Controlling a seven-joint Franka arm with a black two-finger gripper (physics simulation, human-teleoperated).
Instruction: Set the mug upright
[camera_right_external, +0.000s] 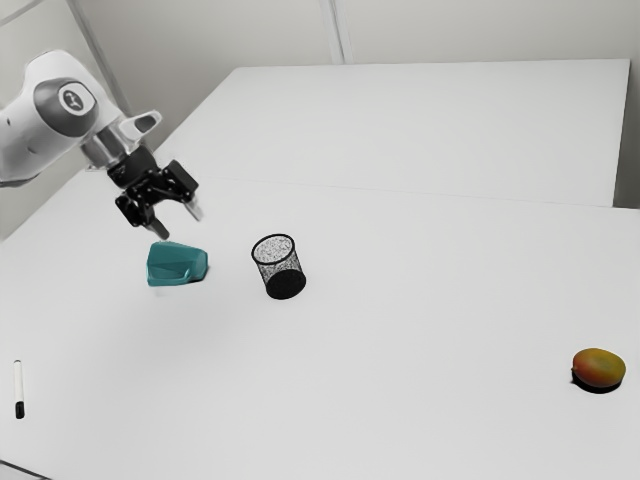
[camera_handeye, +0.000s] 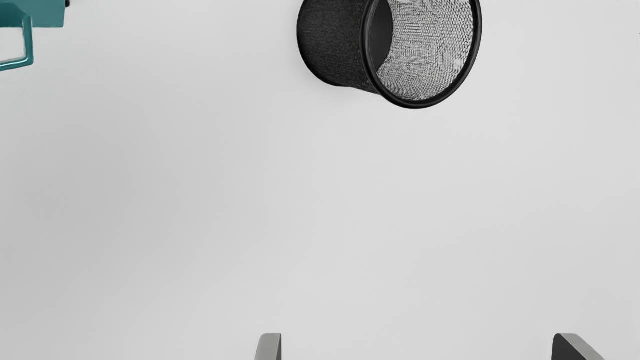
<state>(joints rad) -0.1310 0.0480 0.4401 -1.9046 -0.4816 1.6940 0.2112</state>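
Mug (camera_right_external: 177, 266) lies on its side; mesh cup (camera_right_external: 279, 268) stands open-topped; end effector (camera_right_external: 180, 223) gapes wide.

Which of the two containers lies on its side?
The angular teal mug with a handle; the round black mesh cup stands upright, rim up.
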